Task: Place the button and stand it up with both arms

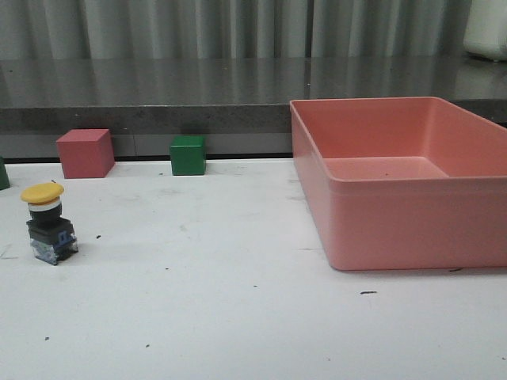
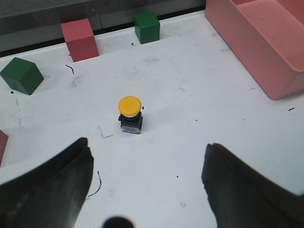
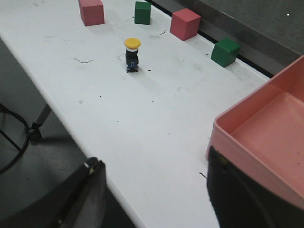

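A matt white bench (image 1: 238,317), scuffed with dark marks, is seen. The pink bin (image 1: 396,229) looks like smooth plastic, and the button (image 1: 47,223) is capped in glossy yellow plastic.

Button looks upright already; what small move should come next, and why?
Probably just back both arms off. The button stands cap-up on its base on the table, untouched; the left gripper and right gripper hang open and empty, well clear of it.

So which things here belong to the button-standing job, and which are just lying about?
Job:
button, upright on the table
left gripper, open
right gripper, open

Lying about:
red cubes
green cubes
empty pink bin
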You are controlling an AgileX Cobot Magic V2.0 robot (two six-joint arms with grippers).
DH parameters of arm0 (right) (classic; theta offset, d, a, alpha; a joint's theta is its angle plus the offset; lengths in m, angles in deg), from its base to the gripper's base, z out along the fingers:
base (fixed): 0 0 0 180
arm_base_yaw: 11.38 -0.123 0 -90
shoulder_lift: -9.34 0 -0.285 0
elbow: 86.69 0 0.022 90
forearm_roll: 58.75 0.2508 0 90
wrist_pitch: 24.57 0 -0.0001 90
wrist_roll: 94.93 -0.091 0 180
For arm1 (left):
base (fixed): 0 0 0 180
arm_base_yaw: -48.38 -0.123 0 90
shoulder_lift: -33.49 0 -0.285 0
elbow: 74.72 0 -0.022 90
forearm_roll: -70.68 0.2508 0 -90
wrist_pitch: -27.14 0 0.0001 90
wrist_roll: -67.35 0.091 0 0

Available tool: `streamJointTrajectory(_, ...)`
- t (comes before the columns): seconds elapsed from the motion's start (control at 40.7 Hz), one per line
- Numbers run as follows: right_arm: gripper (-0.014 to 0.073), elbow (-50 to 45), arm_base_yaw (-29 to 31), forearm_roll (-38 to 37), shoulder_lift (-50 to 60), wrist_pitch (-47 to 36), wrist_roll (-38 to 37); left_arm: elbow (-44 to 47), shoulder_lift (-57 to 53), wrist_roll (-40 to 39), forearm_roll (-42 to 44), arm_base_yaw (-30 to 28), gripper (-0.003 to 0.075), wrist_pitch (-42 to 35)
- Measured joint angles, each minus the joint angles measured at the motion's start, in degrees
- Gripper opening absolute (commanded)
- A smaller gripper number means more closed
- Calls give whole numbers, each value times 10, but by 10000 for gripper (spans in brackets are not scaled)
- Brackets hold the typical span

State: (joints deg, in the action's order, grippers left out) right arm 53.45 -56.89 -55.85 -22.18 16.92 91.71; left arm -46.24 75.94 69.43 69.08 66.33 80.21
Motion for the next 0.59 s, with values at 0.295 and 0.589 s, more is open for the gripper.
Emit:
streamJointTrajectory(0.295, -26, 0, 0, -2, 0, 0, 0, 0, 0, 0, 0, 0, 72, 1)
streamJointTrajectory(0.589, -105, 0, 0, -3, 0, 1, 0, 0, 0, 0, 0, 0, -20, 2)
